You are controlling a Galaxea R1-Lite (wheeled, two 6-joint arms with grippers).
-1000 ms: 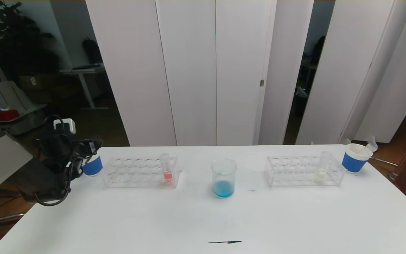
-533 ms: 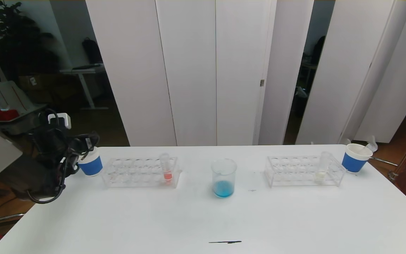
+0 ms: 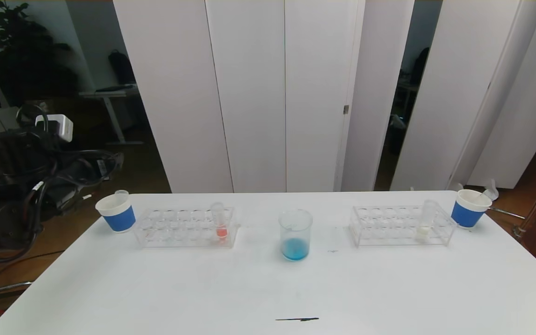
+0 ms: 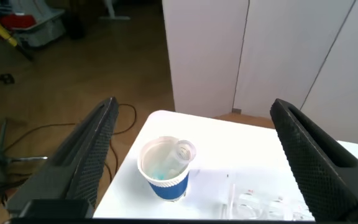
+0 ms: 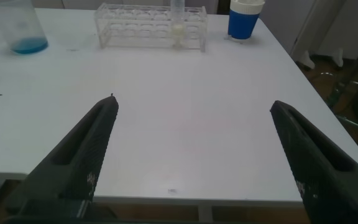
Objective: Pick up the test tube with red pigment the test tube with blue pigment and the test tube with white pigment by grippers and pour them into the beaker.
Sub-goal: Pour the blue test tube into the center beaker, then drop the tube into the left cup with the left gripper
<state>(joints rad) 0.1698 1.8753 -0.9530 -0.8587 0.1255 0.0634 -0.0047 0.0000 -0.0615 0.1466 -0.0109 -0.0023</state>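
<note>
The beaker (image 3: pixel 295 235) stands mid-table with blue liquid in its bottom. A clear tube with a trace of blue (image 4: pixel 178 155) leans inside the left paper cup (image 3: pixel 117 215). The red-pigment tube (image 3: pixel 220 223) stands upright in the left rack (image 3: pixel 175 228). The white-pigment tube (image 3: pixel 426 221) stands upright in the right rack (image 3: pixel 389 225). My left gripper (image 4: pixel 193 101) hangs open and empty above and to the near left of that cup, off the table's left end. My right gripper (image 5: pixel 193 102) is open and empty over the table's near right edge, out of the head view.
A second blue-banded paper cup (image 3: pixel 470 208) stands at the far right, past the right rack. A short black mark (image 3: pixel 297 319) lies near the table's front edge. White panels stand behind the table. The left arm (image 3: pixel 49 158) and its cables hang beside the table's left corner.
My left arm has lifted and drawn back to the left, away from the left paper cup, which now shows whole. Both grippers have stayed open.
</note>
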